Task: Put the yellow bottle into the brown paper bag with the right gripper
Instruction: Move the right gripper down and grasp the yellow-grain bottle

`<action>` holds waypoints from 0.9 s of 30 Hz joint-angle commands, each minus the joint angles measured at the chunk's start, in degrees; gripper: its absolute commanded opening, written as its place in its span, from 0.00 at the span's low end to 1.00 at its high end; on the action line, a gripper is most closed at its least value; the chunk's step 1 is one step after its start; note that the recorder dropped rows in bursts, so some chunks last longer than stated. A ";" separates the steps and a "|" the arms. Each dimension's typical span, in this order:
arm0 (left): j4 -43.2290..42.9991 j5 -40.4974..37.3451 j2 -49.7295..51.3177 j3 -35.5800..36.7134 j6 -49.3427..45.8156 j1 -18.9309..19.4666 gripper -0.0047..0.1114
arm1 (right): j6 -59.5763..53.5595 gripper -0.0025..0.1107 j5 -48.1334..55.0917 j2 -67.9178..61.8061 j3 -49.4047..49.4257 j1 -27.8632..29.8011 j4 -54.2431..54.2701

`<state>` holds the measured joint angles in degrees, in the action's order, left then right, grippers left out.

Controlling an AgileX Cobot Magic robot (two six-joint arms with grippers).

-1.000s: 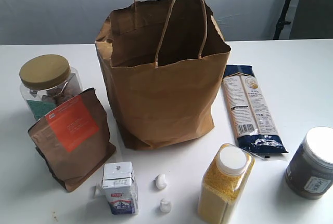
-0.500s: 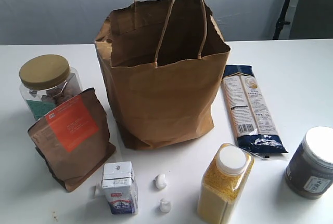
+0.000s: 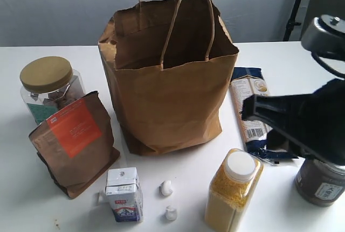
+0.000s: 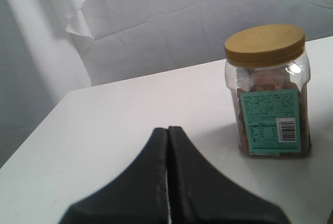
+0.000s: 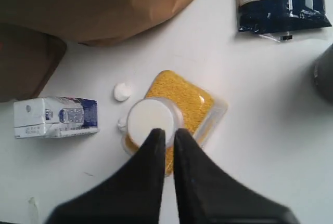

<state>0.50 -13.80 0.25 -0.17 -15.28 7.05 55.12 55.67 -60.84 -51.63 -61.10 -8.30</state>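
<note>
The right gripper (image 5: 167,133) is hovering above the yellow bottle (image 3: 232,194), which is standing near-right of the brown paper bag (image 3: 167,103); its jaws are sitting barely parted, gripping nothing.

Your table (image 3: 21,189) count
You have one bag (image 3: 167,97), one bottle (image 3: 233,191), two jars (image 3: 46,81) (image 3: 321,183), one pouch (image 3: 75,143), one carton (image 3: 125,194), one packet (image 3: 248,84), two white bits (image 3: 166,188) (image 3: 171,212).

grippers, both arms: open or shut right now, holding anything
Left gripper: shut, holding nothing.
Right gripper: open just a crack, holding nothing, over the yellow bottle.
</note>
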 commanded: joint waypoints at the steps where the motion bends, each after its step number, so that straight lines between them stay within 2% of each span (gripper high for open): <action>1: 0.00 0.53 -0.25 0.17 0.12 -0.34 0.04 | 11.45 0.46 6.28 -4.18 -6.14 -4.56 -6.18; 2: 0.00 0.53 -0.25 0.17 0.12 -0.34 0.04 | 14.07 0.56 7.01 -5.14 -6.19 -5.19 -6.96; 3: 0.00 0.53 -0.25 0.17 0.12 -0.34 0.04 | 19.17 0.71 8.83 -7.28 -6.19 -5.66 -7.14; 4: 0.00 0.53 -0.25 0.17 0.12 -0.34 0.04 | 20.31 0.78 8.38 -9.91 -6.19 -5.66 -6.15; 8: 0.00 0.53 -0.25 0.17 0.12 -0.34 0.04 | 20.31 0.80 2.27 -15.32 -6.19 -5.66 -3.68; 19: 0.00 0.53 -0.25 0.17 0.12 -0.34 0.04 | 20.97 0.79 0.44 -29.04 -6.19 -5.00 -7.29; 22: 0.00 0.53 -0.25 0.17 0.12 -0.34 0.04 | 20.85 0.75 0.19 -31.98 -6.19 -4.77 -7.57; 23: 0.00 0.53 -0.25 0.17 0.12 -0.34 0.04 | 20.73 0.71 0.19 -32.81 -6.19 -4.77 -7.23; 25: 0.00 0.53 -0.25 0.17 0.12 -0.34 0.04 | 20.73 0.55 0.34 -33.96 -5.87 -4.77 -6.42; 27: 0.00 0.53 -0.25 0.17 0.12 -0.34 0.04 | 20.73 0.30 -0.42 -34.10 -4.79 -4.77 -5.44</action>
<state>0.50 -13.80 0.25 -0.17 -15.28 7.05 76.04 56.38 -93.96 -57.69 -66.28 -15.10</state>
